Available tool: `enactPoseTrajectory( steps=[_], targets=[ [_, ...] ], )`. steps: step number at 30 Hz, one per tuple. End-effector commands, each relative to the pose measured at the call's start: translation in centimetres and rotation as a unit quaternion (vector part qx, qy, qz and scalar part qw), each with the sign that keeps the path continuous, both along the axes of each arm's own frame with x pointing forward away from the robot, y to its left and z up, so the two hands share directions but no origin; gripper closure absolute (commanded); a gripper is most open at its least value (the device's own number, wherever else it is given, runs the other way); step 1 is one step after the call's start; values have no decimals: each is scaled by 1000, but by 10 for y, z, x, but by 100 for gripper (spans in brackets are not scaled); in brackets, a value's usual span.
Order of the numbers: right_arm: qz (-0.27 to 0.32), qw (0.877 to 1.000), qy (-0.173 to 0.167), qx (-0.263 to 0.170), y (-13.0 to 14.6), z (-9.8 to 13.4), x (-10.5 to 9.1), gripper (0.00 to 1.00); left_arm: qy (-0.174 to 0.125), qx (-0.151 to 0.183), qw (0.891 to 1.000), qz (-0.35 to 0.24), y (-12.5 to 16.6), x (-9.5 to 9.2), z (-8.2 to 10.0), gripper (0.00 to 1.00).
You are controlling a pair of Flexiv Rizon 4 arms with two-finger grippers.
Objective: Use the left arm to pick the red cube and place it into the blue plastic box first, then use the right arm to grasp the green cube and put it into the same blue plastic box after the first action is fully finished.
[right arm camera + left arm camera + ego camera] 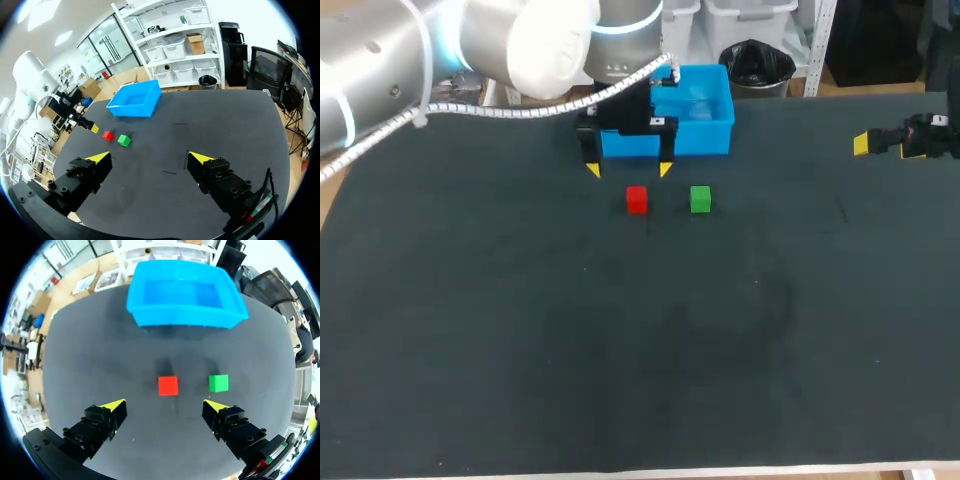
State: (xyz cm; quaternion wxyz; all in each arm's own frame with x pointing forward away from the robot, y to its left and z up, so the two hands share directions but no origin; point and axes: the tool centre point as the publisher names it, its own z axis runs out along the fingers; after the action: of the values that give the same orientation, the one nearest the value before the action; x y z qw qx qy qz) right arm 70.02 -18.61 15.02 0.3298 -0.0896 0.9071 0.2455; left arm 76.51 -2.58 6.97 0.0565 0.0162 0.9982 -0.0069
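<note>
Green cube (218, 383) beside red cube (168, 385), blue box (185, 317) beyond — left gripper (166, 405) spread

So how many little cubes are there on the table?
2. The red cube sits in front of the blue box, and the green cube sits just beside it, not touching. The box looks empty, so none seem hidden.

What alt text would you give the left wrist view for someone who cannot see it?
An open gripper hovers over a dark table, with a red cube just ahead of it, a green cube beside that, and an empty blue box farther on.
</note>
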Motion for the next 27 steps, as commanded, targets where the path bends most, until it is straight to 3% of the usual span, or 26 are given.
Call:
enactPoseTrajectory(
  steps=[1,15,27],
  targets=[
    [0,1000,0,0,0,0,0,0,12,-1,1000,3,0,10,-10,0],
    [0,1000,0,0,0,0,0,0,22,9,1000,0,3,8,-39,0],
    [0,1000,0,0,0,0,0,0,26,19,999,11,4,14,-47,0]
  ],
)
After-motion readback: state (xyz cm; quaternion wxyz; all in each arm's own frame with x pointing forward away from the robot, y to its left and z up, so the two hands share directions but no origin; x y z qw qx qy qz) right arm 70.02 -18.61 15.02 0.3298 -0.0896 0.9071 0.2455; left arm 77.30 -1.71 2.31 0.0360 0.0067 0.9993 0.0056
